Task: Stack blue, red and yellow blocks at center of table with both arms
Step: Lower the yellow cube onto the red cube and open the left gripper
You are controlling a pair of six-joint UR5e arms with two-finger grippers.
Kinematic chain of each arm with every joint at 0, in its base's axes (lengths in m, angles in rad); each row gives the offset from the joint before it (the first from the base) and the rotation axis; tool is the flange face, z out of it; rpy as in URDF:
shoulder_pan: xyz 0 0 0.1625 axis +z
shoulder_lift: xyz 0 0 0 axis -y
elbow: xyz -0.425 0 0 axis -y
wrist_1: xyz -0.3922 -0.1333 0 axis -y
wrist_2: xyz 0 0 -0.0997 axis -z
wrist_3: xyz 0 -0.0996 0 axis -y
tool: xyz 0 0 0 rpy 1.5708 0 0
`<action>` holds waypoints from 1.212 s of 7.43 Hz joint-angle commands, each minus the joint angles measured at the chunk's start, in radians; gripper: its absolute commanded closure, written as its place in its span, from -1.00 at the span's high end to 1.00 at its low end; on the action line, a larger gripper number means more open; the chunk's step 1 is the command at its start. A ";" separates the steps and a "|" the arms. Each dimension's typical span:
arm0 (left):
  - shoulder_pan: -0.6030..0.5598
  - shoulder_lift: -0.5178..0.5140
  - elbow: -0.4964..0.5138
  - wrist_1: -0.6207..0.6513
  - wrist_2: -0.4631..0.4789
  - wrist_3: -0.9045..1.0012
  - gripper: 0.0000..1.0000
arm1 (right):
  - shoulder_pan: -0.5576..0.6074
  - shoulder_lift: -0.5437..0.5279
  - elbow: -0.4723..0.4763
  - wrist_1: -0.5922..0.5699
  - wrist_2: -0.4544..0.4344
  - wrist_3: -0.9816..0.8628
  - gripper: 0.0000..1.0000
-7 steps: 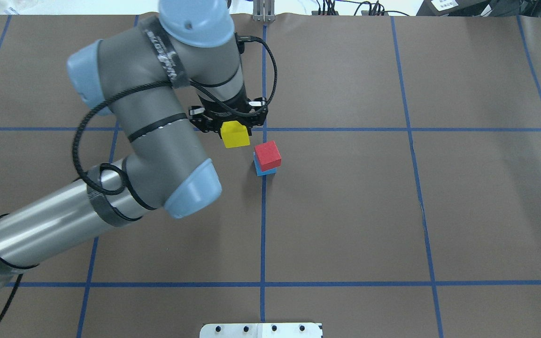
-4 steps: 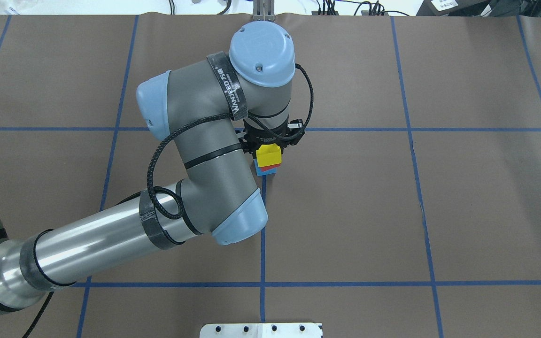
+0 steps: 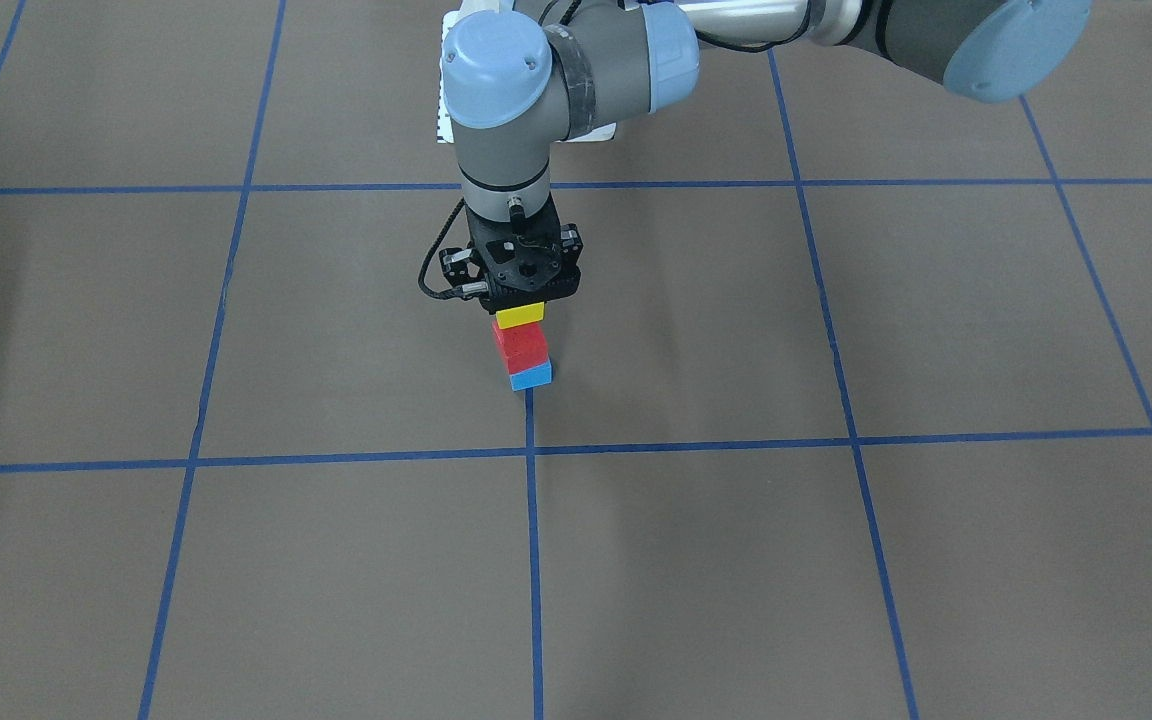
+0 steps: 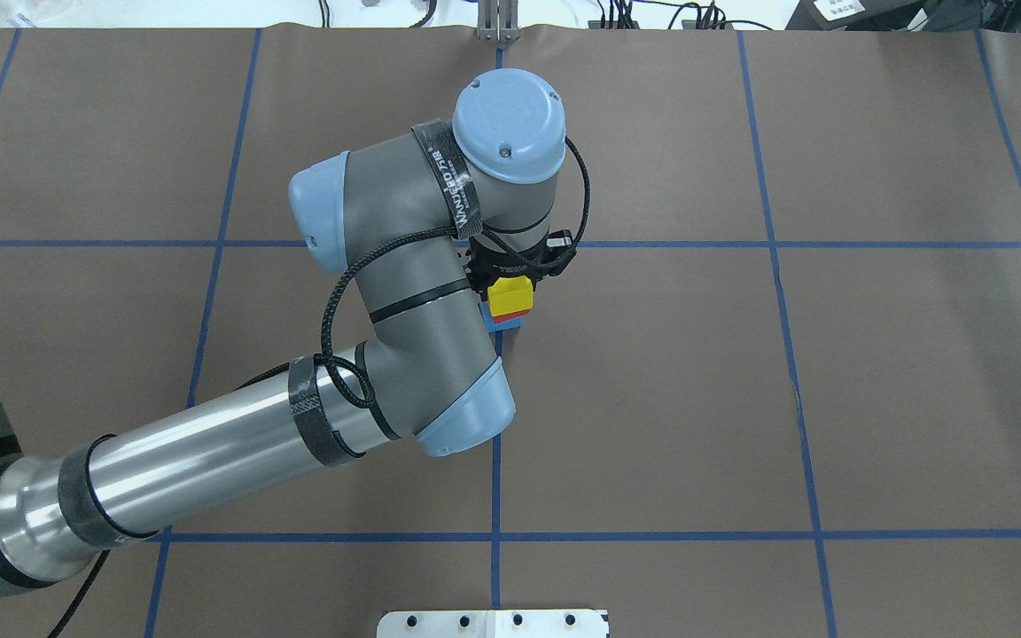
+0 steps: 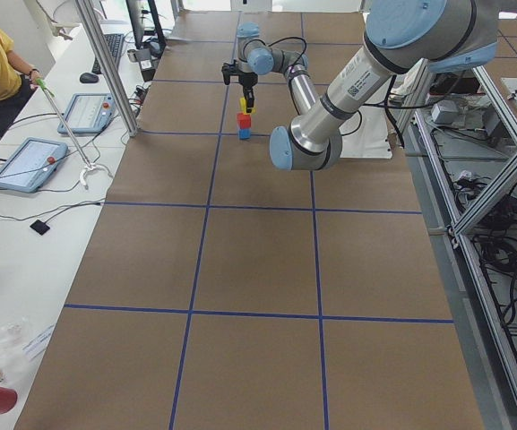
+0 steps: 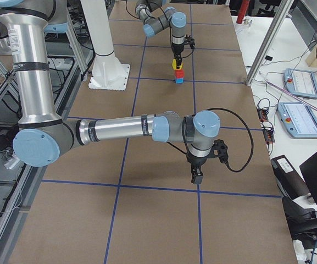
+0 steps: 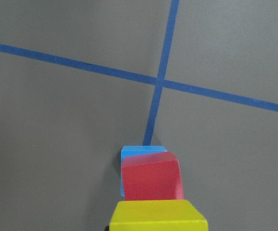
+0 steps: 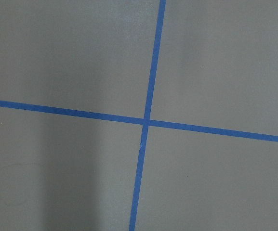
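A blue block (image 3: 532, 377) sits on the table at the central tape crossing, with a red block (image 3: 521, 343) on top of it, turned slightly. My left gripper (image 3: 520, 310) points straight down and is shut on a yellow block (image 3: 520, 317), held directly over the red one, at or just above its top. From overhead the yellow block (image 4: 510, 295) covers most of the red block (image 4: 515, 313) and the blue block (image 4: 503, 324). The left wrist view shows yellow (image 7: 158, 216), red (image 7: 151, 178) and blue (image 7: 141, 153) in line. My right gripper (image 6: 195, 176) hangs low over the bare table away from the stack; I cannot tell whether it is open.
Brown table cover with a blue tape grid (image 4: 496, 443). A white mounting plate (image 4: 493, 623) lies at the near edge. The left arm's wrist (image 4: 466, 416) hangs over the table just left of the stack. The right wrist view shows only a tape crossing (image 8: 146, 121).
My left arm has carried the yellow block to the right, from beside the red-on-blue stack to directly over it, then settled slightly. The red and blue blocks have not moved.
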 commanded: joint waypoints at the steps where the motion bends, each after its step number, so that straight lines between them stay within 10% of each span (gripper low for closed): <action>1: -0.001 -0.002 0.021 -0.017 0.018 0.002 -0.70 | 0.000 0.001 0.000 0.000 0.000 0.000 1.00; 4: -0.004 -0.002 0.047 -0.052 0.019 0.003 -0.63 | 0.000 0.001 -0.001 0.000 0.000 0.000 1.00; 9: -0.004 -0.001 0.048 -0.052 0.019 0.009 0.50 | 0.000 0.001 -0.003 0.000 -0.002 0.000 1.00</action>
